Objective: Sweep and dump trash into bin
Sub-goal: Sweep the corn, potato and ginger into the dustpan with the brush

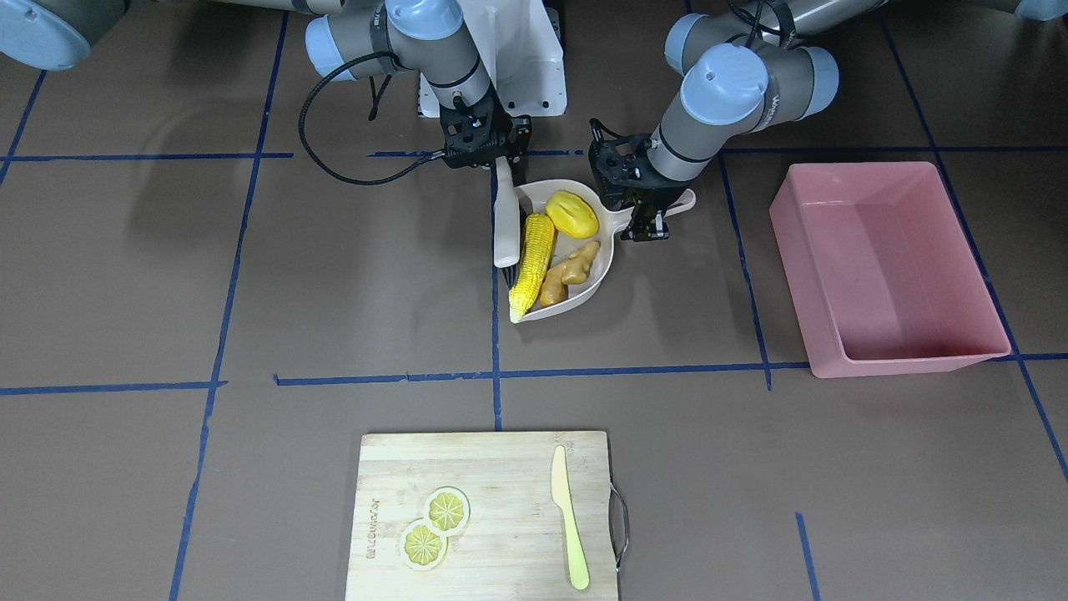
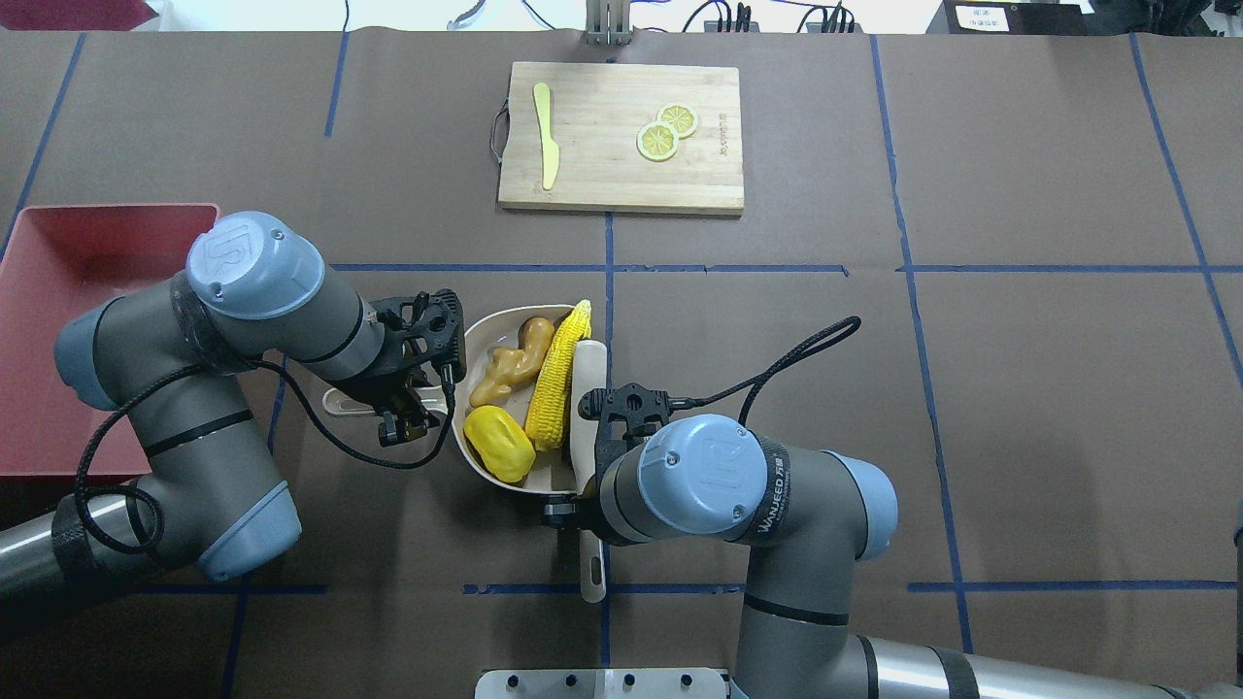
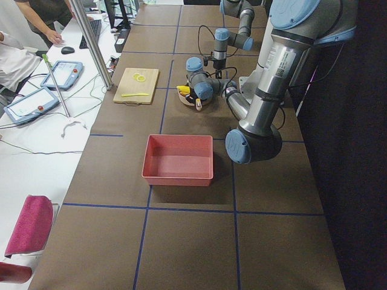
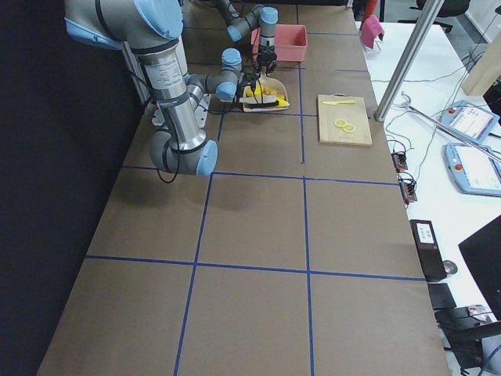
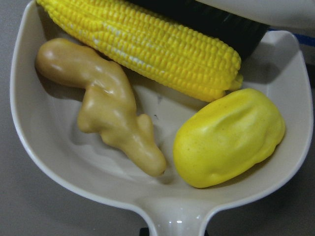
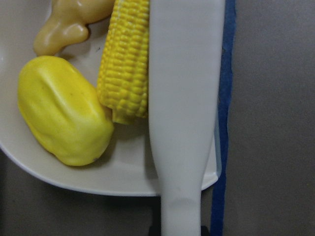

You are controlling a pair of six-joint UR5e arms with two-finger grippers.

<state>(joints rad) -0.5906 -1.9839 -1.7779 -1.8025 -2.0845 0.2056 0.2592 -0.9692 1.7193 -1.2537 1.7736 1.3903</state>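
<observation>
The left gripper (image 1: 647, 219) has its jaws closed on the handle of the beige dustpan (image 5: 44, 142), which rests on the counter (image 1: 250, 292). All the trash lies in the pan, just in front of these jaws. The corn cob (image 1: 532, 265) runs along the side nearest the brush (image 1: 505, 225), its tip reaching the open lip. The lumpy yellow vegetable (image 1: 571, 214) sits at the handle end, and the ginger root (image 1: 570, 271) lies beside the cob. The right gripper (image 1: 498, 163) has its jaws clamped on the brush's handle, and the brush presses along the cob's outer side. The pink bin (image 1: 884, 250) stands well apart, on the robot's left.
</observation>
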